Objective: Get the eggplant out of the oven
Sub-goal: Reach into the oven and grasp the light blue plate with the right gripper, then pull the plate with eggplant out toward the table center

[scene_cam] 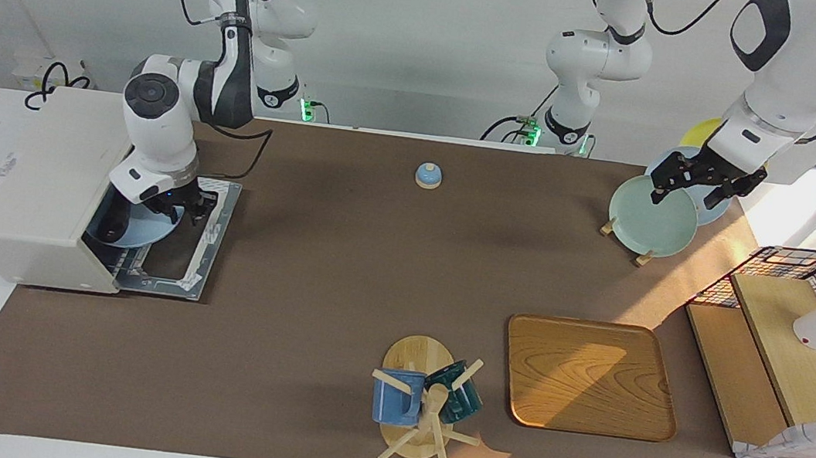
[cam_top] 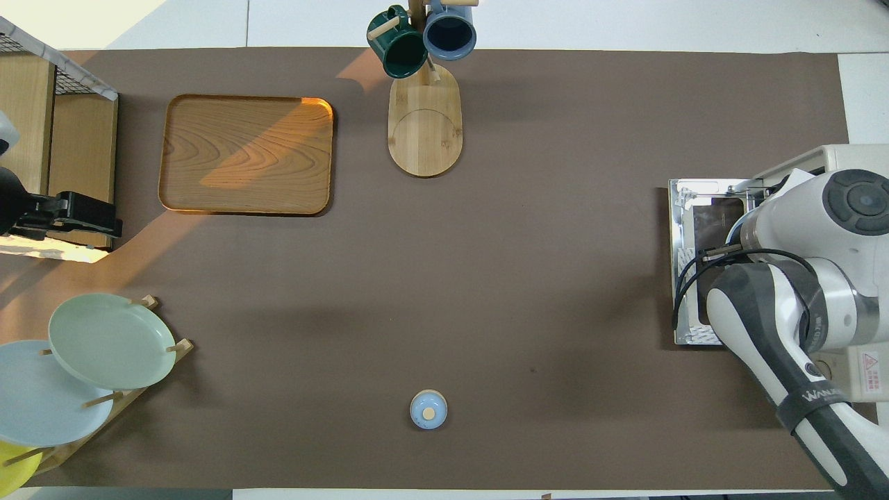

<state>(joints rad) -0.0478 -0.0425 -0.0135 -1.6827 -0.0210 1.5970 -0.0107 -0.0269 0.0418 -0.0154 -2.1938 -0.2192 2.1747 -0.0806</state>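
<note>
Oven (scene_cam: 40, 184) sits at mid-left of my facing view, door (scene_cam: 180, 248) dropped flat on the desk (scene_cam: 341, 267). I see a dark eggplant (scene_cam: 113, 230) on a blue plate (scene_cam: 143, 228) at its mouth. My right claw (scene_cam: 180, 210) hangs over that plate; it is partly open, though I cannot tell whether it is moving. My left claw (scene_cam: 697, 188), upper right, waits spread above the green plate (scene_cam: 652, 206).

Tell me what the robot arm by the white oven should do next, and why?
Probably close the right gripper on the blue plate's rim and lift the plate out of the boxy cream-white oven. Its drop-down door lies open, the gripper is over the round light-blue plate at the mouth, and the dark object there isn't grasped yet.
</note>
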